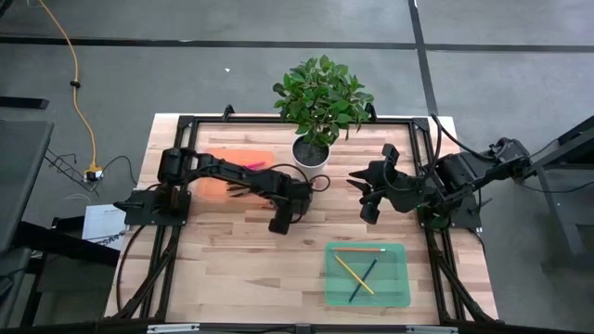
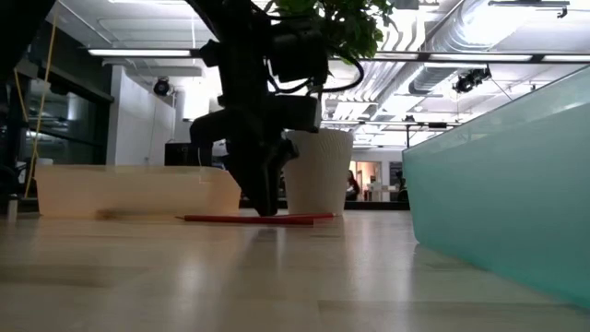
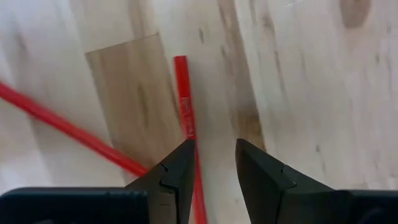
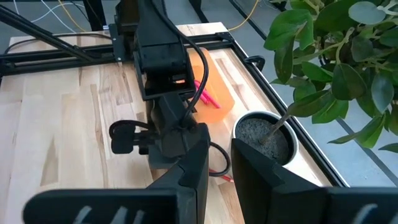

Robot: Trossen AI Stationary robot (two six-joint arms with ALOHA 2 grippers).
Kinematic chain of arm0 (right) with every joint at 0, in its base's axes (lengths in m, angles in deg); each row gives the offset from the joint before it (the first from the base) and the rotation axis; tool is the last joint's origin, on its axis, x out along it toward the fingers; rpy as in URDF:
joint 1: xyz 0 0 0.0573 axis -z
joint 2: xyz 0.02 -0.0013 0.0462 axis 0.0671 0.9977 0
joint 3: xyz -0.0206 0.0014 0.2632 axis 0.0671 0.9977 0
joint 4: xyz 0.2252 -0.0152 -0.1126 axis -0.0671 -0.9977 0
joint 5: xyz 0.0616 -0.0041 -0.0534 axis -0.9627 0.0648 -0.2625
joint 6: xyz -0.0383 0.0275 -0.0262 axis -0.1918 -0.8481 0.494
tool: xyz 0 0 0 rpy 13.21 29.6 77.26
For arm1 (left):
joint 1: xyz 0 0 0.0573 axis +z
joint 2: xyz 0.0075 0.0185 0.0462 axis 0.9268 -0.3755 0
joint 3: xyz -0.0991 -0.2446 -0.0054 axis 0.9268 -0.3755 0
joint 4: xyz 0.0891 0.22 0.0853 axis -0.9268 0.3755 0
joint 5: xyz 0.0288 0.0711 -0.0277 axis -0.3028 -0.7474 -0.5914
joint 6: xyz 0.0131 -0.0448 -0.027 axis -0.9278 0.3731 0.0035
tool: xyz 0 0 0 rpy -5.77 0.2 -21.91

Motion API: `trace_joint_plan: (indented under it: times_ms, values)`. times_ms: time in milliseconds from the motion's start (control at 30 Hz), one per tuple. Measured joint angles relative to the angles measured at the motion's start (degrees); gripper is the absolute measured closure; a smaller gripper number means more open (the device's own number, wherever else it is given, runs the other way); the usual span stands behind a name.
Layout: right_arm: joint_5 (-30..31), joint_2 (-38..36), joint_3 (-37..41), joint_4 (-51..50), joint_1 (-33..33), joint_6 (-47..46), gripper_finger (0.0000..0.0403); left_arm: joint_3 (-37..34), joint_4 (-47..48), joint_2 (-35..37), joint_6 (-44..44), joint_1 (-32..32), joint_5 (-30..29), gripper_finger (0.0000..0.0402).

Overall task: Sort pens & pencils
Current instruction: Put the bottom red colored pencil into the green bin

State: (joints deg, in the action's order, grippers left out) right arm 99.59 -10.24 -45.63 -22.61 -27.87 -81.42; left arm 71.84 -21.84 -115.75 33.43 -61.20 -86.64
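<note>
Two red pencils lie on the wooden table in the left wrist view, one straight [image 3: 182, 93] and one slanting [image 3: 62, 121]. My left gripper [image 3: 214, 155] is open and points down at the table's middle [image 1: 292, 202]. The straight pencil runs along the inner side of one finger. In the low view its fingertips [image 2: 263, 205] reach down to a red pencil [image 2: 295, 219]. Pink pens [image 1: 255, 165] lie in the orange tray [image 1: 227, 181]. Pencils [image 1: 357, 269] lie in the green tray [image 1: 394, 288]. My right gripper [image 1: 367, 197] hangs open and holds nothing above the table's right part. My left gripper comes at the straight red pencil [image 3: 189, 127] from above, one finger lying along the pencil near one end. One fingertip [image 3: 180, 163] stands right at the pencil. I cannot tell whether it touches. The pencil lies flat on the table.
A potted plant in a white pot [image 1: 311, 151] stands at the far middle, close behind my left gripper. The green tray's wall [image 2: 498, 212] rises on the near right. The orange tray [image 2: 129, 191] is at the far left.
</note>
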Motion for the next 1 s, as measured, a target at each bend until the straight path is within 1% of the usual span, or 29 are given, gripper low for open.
trace_joint_plan:
  times_ms: [200,300,533,767,867,1000]
  values:
    - [0.0,0.0,0.0,0.0,0.0,0.0,0.0341,0.1,0.0,-0.7,-0.2,0.0,0.9,0.0298]
    - [0.0,0.0,0.0,0.0,0.0,0.0,0.0341,0.1,0.1,-0.7,-0.2,0.0,-0.9,0.0298]
    - [0.3,0.0,0.0,0.0,0.0,0.0,0.0341,0.1,0.1,-0.7,-0.3,0.4,-1.2,0.0298]
    - [1.0,0.0,0.0,0.0,0.0,0.0,0.0341,3.5,1.2,-0.9,-1.9,0.4,-1.3,0.0298]
    - [1.1,0.0,0.0,0.0,0.0,0.0,0.0341,5.0,1.4,-0.9,-2.7,0.4,-2.6,0.0298]
    - [1.1,0.0,0.0,0.0,0.0,-0.1,0.0341,5.8,1.5,-0.9,-3.3,0.9,-2.7,0.0298]
